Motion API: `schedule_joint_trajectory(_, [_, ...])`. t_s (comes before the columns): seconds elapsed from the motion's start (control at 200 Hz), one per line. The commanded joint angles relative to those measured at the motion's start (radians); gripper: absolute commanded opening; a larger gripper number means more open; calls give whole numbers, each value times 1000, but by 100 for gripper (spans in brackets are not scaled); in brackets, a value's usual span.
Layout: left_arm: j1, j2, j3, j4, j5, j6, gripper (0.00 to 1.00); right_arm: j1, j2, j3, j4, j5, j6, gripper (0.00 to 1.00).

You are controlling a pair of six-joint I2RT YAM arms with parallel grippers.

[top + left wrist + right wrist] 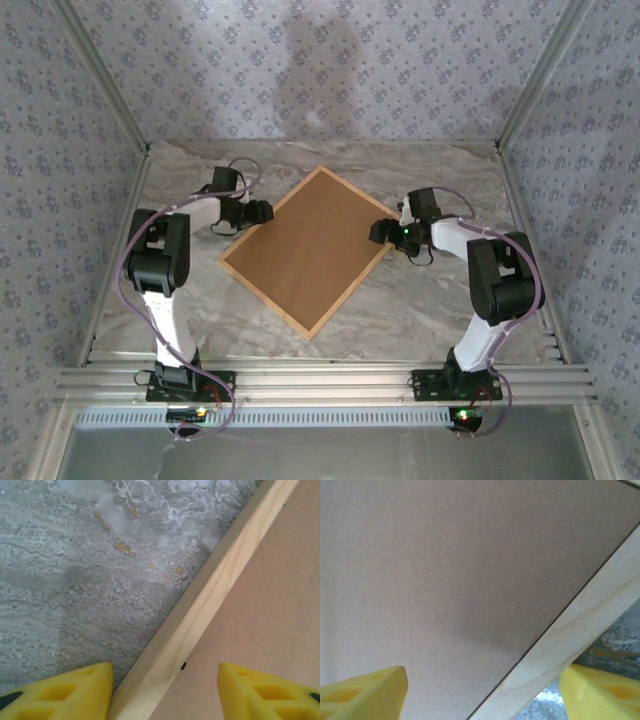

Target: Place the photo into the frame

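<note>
While the frame (352,291) lies flat mid-picture on the desk (420,310), brown backing board (305,245) facing up, I see my left fingers (264,212) spread astride its upper-left rail and my right fingers (380,232) spread wide astride its lower-right rail, neither gripping anything.

I see the frame (200,610) flat mid-table, back up, pale wood rim, brown backing board (305,250) inside, corners at twelve, three, six, nine o'clock.
</note>
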Motion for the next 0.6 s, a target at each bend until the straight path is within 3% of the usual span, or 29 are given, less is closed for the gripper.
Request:
schedule_joint_trajectory(0.0, [-33, -83, -87, -3, 69, -10, 53, -13, 26, 59, 32, -53, 3, 79])
schedule_joint_trajectory(0.42, [-205, -345, -426, 61, 9, -61, 41, -51, 127, 211, -130, -22, -143, 72])
schedule_joint_trajectory(0.595, [-207, -343, -383, 48, -150, -2, 53, -54, 139, 259, -180, 25, -185, 70])
